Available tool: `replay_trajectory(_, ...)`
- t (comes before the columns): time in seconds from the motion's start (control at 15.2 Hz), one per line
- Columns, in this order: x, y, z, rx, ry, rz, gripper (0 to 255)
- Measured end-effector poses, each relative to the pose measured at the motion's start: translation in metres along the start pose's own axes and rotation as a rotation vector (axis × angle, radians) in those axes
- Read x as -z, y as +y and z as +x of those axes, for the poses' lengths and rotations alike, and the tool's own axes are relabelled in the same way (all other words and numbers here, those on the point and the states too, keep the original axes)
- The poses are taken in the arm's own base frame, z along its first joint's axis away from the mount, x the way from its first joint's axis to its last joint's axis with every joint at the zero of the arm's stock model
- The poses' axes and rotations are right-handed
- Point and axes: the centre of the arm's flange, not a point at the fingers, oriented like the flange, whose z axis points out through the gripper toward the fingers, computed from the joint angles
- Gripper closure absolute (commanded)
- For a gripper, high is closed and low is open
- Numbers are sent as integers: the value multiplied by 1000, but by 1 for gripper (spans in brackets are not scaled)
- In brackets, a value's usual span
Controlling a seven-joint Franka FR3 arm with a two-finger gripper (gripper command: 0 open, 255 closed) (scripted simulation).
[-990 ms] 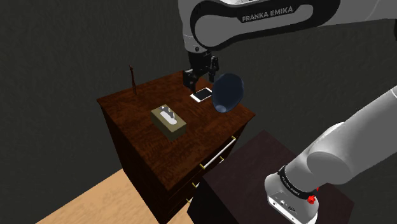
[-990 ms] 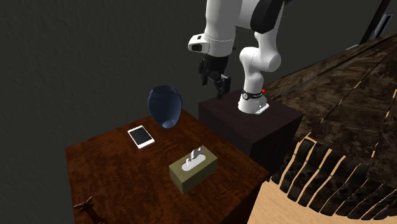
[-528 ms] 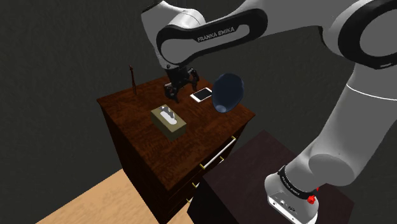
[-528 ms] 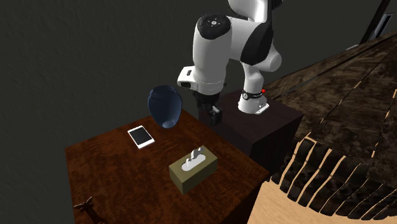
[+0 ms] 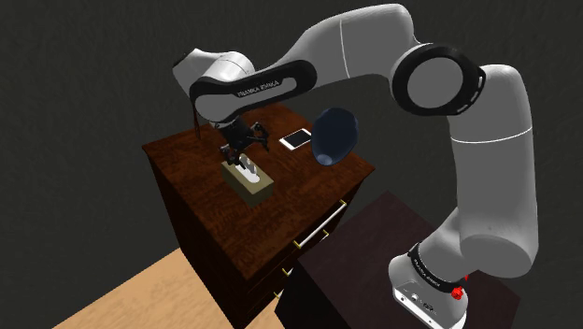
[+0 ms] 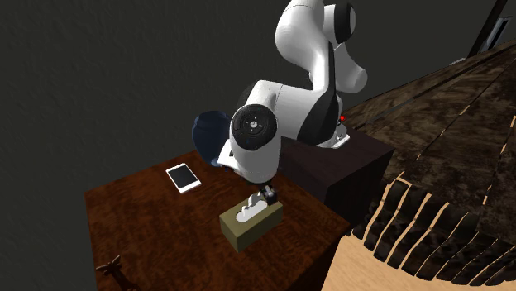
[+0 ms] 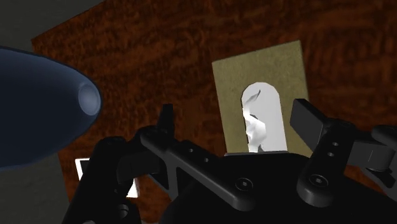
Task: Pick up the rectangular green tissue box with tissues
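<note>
An olive-green rectangular tissue box (image 5: 249, 178) with a white tissue sticking out of its top lies on the dark wooden dresser (image 5: 201, 192). My black gripper (image 5: 240, 150) hangs close above the box, pointing down. In the second exterior view the gripper (image 6: 266, 197) is over the end of the box (image 6: 248, 225) nearer the stand. In the wrist view the fingers (image 7: 167, 121) stand apart, open, with nothing held. The tissue (image 7: 261, 118) and part of the box (image 7: 257, 67) show between them, closer to the one finger (image 7: 308, 121).
A dark blue vase (image 5: 334, 136) stands near the dresser's edge by the stand, tilted, with a white phone (image 5: 297, 139) flat beside it. The vase (image 7: 38, 114) also looms close to the gripper. A small dark ornament (image 6: 112, 269) sits at a far corner. The dark stand box (image 5: 392, 243) adjoins the dresser.
The arm has swung from above the phone and vase across to the tissue box and come down. The gripper is now just over the box. Nothing on the dresser has moved.
</note>
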Motion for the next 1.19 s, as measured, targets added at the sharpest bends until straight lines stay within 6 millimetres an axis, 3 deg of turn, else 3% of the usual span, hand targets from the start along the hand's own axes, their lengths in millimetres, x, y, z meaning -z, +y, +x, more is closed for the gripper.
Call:
replay_trajectory(0.53,-38,-25,18,-9,-14,-15,0)
replay_trajectory(0.59,-40,-26,18,-9,-14,-15,255)
replay_trajectory(1.19,-40,-26,17,-9,-13,-15,255)
